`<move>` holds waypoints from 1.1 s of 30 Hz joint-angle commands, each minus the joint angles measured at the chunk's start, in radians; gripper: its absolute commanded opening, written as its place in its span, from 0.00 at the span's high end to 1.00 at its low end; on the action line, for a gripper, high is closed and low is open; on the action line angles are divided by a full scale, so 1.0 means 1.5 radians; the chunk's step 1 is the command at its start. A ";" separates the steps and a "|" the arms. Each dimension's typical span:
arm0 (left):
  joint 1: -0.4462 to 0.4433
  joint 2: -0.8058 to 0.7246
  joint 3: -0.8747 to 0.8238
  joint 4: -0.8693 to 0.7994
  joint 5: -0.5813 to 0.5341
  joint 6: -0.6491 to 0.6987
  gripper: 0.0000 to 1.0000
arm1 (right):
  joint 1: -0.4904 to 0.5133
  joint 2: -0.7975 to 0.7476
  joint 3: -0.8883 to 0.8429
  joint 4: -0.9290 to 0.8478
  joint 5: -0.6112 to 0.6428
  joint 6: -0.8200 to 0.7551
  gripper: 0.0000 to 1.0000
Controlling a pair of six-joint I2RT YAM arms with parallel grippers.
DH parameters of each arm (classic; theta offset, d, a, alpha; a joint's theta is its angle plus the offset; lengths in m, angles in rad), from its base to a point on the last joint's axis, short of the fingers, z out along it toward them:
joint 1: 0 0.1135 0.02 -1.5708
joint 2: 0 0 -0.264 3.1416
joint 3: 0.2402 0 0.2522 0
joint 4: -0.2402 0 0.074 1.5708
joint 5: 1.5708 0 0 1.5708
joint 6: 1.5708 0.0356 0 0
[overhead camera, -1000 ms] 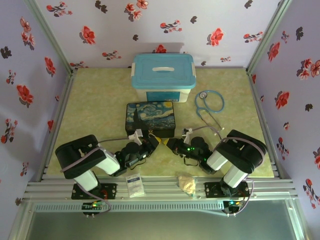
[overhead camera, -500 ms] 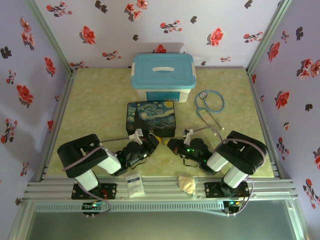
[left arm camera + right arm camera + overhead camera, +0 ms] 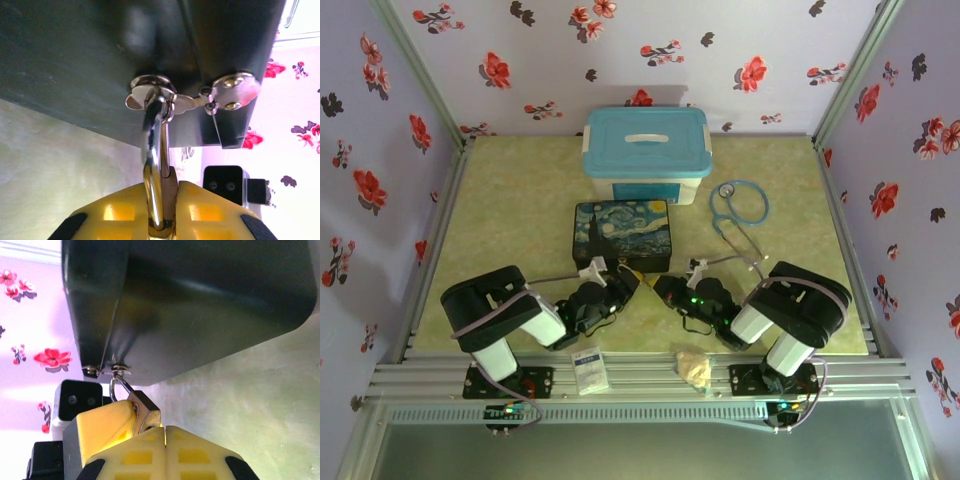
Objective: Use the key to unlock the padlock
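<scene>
Nearest to me, on the metal rail in front of my bases, lie a small white paper packet (image 3: 588, 368) and a crumpled tan wad (image 3: 694, 368). Just past them both my arms fold low over the pale green marbled surface (image 3: 520, 210), their tips nearly meeting in the middle.

My left pincer (image 3: 618, 284) (image 3: 160, 194) is clamped on the small brass-gold padlock (image 3: 145, 411). In my left wrist view, its thin silver shackle (image 3: 154, 150) rises straight out from between my yellow pads (image 3: 115, 210). My right pincer (image 3: 665, 290) (image 3: 165, 440) has its yellow pads pressed together, the seam sitting just under the padlock's body. I cannot make out the tiny dark key, nor tell whether it sits between those pads.

The padlock hangs by its shackle from the shiny silver clasp (image 3: 232, 90) (image 3: 120, 370) on the near face of the dark rectangular box with a starry-night painted lid (image 3: 620, 232). That puts it between my two tips and right at the box's front edge.

Beyond the box, to the right, a teal stethoscope (image 3: 740, 205) lies coiled on the surface. At the far edge stands a clear plastic storage tub with a teal lid and white handle (image 3: 646, 140). Behind it are lilac walls printed with red flowers (image 3: 750, 70).
</scene>
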 commanded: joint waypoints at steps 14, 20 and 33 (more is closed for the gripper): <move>-0.048 -0.035 0.047 0.046 0.088 -0.016 1.00 | 0.029 0.035 0.069 0.051 0.050 0.090 1.00; -0.036 -0.041 0.028 0.046 0.074 -0.006 1.00 | 0.046 0.045 0.077 0.049 0.059 0.074 1.00; -0.032 -0.032 0.024 0.046 0.069 0.004 1.00 | 0.051 0.025 0.055 0.051 0.065 0.190 1.00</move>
